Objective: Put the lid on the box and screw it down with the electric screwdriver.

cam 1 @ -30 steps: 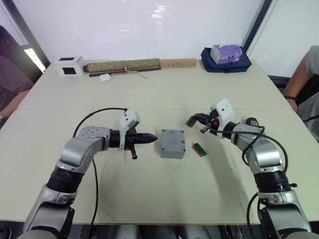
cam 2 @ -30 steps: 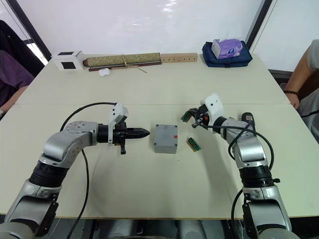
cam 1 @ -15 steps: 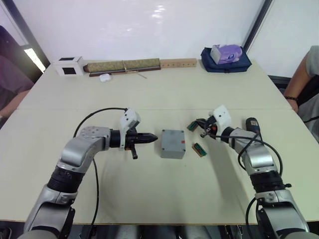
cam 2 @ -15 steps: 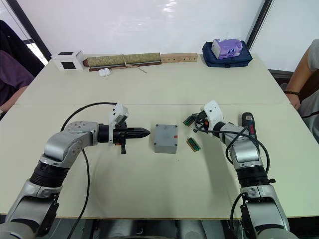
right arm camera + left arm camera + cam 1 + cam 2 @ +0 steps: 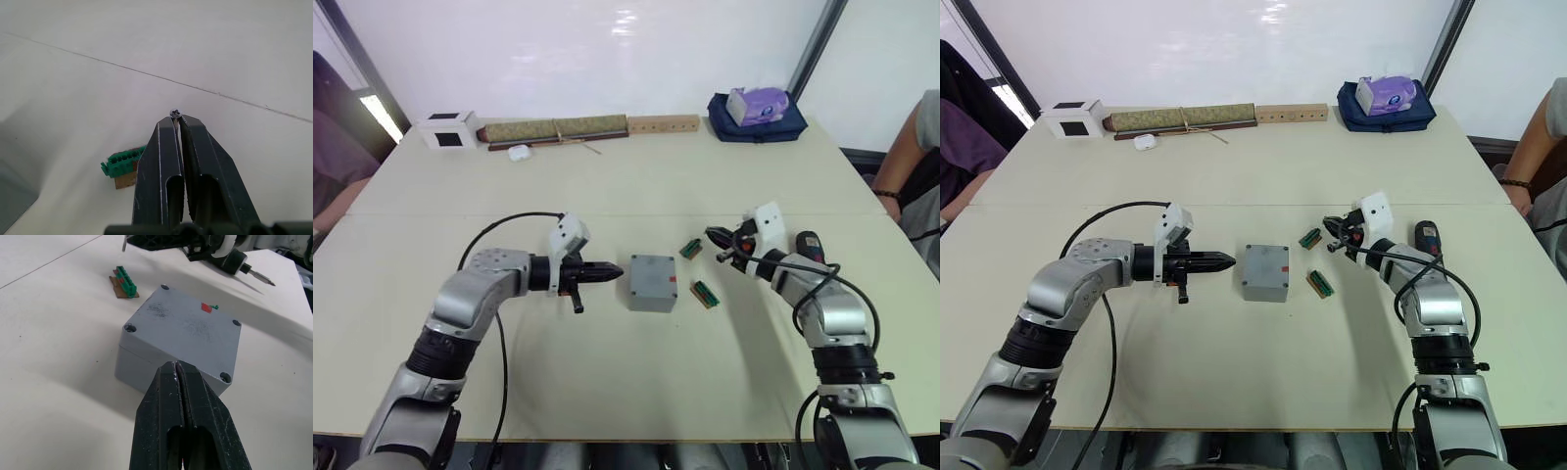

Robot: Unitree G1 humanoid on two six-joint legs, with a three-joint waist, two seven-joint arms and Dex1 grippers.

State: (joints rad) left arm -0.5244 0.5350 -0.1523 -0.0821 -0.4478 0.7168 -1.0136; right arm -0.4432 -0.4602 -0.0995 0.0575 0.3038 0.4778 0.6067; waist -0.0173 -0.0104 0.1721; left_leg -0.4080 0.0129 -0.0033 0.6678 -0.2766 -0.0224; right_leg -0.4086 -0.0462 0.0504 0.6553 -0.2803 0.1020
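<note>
The grey box [image 5: 652,282] sits mid-table with the lid [image 5: 186,325] lying flat on it, an empty screw hole at each corner. My left gripper [image 5: 615,273] is shut and empty, its tip just left of the box and apart from it. My right gripper [image 5: 715,236] hovers right of the box, beyond it, shut on a small screw [image 5: 175,113] pinched at its tip. The black electric screwdriver [image 5: 810,243] lies on the table beside my right forearm, its silver bit [image 5: 263,281] pointing back toward me.
Two small green circuit boards [image 5: 690,248] [image 5: 705,293] lie right of the box. Along the far edge are a white cube [image 5: 448,129], a long roll [image 5: 555,128], a wooden bar [image 5: 663,124] and a blue bag [image 5: 756,125]. A person's arm [image 5: 906,147] is at the right edge.
My right arm has swung to the right and its gripper tip has shifted slightly right and away from the nearer circuit board. The left arm and box have not moved.
</note>
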